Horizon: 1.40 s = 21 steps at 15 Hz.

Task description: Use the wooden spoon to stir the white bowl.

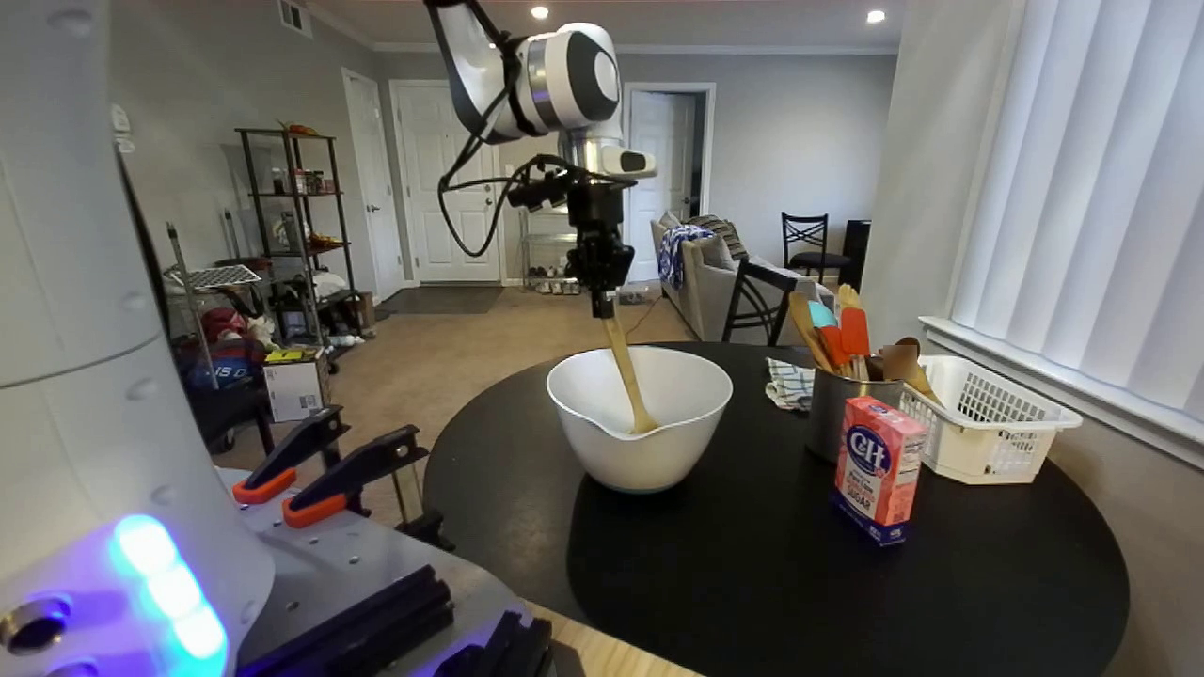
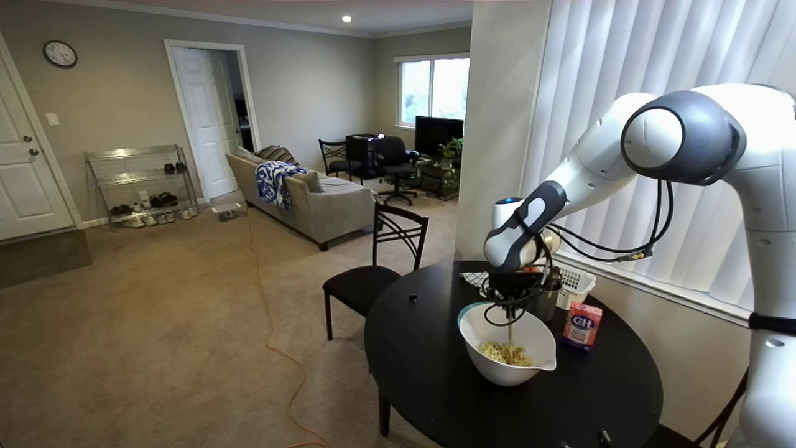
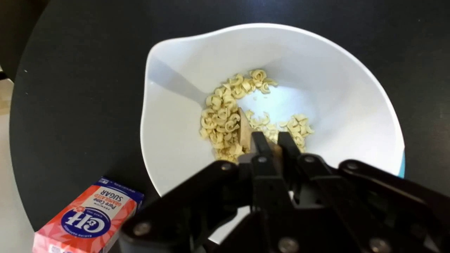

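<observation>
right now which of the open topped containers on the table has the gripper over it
The white bowl, the round one with a spout. The gripper hangs over it, holding the wooden spoon; the metal canister and rectangular basket stand apart.

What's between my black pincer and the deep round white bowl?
The slender tan wooden spoon: both exterior views show it reaching from the black pincer down into the deep round white bowl.

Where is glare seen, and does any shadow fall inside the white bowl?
In an exterior view, the base lights glare; in an exterior view, the far window looks partly washed out; in the wrist view, a grey shadow lies inside the white bowl, near its spout.
</observation>
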Motion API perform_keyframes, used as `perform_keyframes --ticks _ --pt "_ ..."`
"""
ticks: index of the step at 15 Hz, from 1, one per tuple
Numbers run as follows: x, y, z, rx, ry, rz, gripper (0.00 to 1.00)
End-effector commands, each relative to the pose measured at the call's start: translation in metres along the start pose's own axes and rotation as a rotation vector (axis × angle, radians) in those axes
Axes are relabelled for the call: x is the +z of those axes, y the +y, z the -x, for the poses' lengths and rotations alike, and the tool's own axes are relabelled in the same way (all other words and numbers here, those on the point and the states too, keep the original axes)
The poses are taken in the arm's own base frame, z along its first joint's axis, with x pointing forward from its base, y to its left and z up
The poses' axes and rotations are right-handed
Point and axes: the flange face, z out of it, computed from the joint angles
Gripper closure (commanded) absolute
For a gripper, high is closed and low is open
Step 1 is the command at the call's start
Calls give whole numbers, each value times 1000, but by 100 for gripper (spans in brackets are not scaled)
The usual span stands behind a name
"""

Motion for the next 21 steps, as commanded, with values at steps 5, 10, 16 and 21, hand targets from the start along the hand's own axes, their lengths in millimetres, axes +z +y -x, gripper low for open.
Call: perform_keyframes --ticks 5,10,16,21 --pt "-4 -23 -3 -8 61 -102 94" --pt "-14 -33 5 -41 -31 -237 94" --pt "-4 -8 2 -38 -161 -92 94" --pt "1 6 0 -29 -249 32 94"
